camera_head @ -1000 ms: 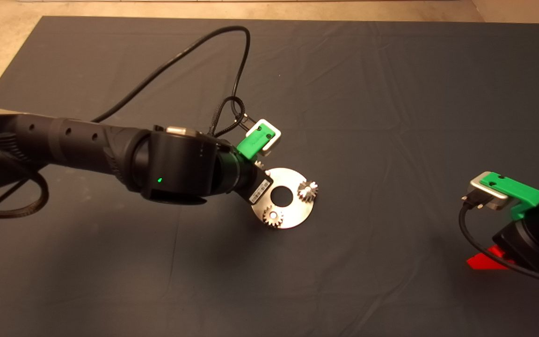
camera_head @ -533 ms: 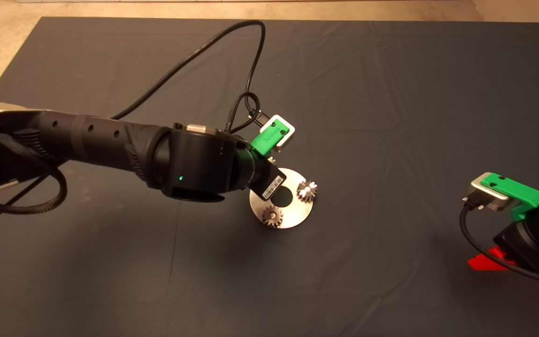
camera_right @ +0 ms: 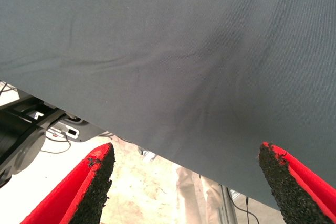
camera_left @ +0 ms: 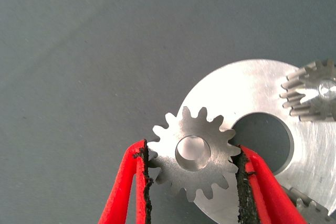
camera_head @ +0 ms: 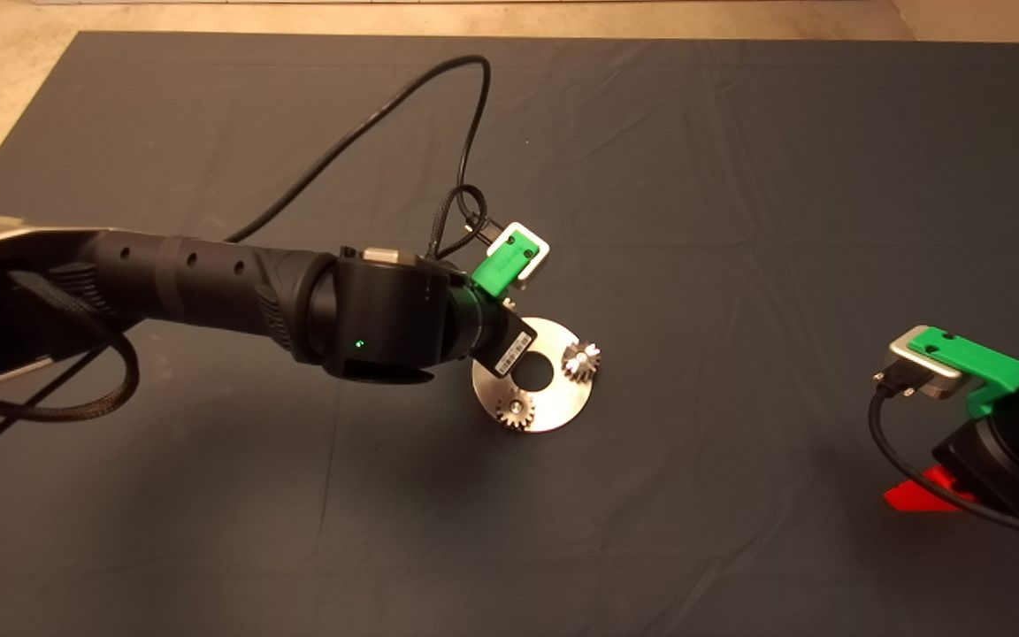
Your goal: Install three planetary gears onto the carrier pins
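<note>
The shiny round disc (camera_head: 565, 400) lies mid-mat, and two planetary gears (camera_head: 580, 360) (camera_head: 516, 410) sit on its carrier pins. My left arm reaches over the disc's left rim, hiding that side in the head view. In the left wrist view my left gripper (camera_left: 193, 153) is shut on a third gear (camera_left: 207, 182), its black pads pressing opposite teeth. This gear hangs level over the disc's rim (camera_left: 252, 90), beside the centre hole. The pin under it is hidden. One seated gear (camera_left: 314, 90) shows a bright pin end in its bore. My right gripper (camera_head: 916, 495) rests open at the mat's right edge.
A black cable (camera_head: 368, 119) loops from the left wrist across the far half of the mat. The right wrist view shows the mat's edge and the floor with cables beyond, between the open right gripper (camera_right: 186, 153) fingers.
My left arm has moved to the right with the gear, further over the disc's left rim. The disc, the two seated gears and the right arm have stayed put.
</note>
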`<state>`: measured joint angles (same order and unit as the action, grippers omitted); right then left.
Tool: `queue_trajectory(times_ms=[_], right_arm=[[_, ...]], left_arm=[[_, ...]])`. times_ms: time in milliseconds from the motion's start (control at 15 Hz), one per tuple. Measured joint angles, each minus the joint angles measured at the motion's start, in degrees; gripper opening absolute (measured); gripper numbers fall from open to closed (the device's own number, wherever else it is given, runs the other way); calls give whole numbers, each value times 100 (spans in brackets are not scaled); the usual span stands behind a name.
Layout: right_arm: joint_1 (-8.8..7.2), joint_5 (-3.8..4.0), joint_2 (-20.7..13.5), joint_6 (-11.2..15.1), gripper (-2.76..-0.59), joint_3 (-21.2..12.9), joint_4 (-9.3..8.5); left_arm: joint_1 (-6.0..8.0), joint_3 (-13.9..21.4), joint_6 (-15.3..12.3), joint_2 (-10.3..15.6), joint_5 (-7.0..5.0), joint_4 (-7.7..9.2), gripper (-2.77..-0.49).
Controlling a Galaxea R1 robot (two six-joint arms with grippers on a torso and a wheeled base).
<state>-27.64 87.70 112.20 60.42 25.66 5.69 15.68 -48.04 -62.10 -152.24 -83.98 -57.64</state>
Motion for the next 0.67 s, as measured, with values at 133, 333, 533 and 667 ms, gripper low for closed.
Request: queue_trajectory(times_ms=[133, 333, 533, 667], right_arm=[[0, 0, 0, -26, -133, -1, -2], [0, 0, -2, -41, -133, -1, -2], [0, 0, 0, -44, -133, -1, 0], [0, 0, -2, -44, -133, -1, -2]], left_arm=[[2, 0, 0, 0, 0, -30, -250], [-66, -2, 0, 0, 11, -110, -250], [-122, -2, 0, 0, 11, -116, -250], [-123, -2, 0, -2, 13, -185, -250]])
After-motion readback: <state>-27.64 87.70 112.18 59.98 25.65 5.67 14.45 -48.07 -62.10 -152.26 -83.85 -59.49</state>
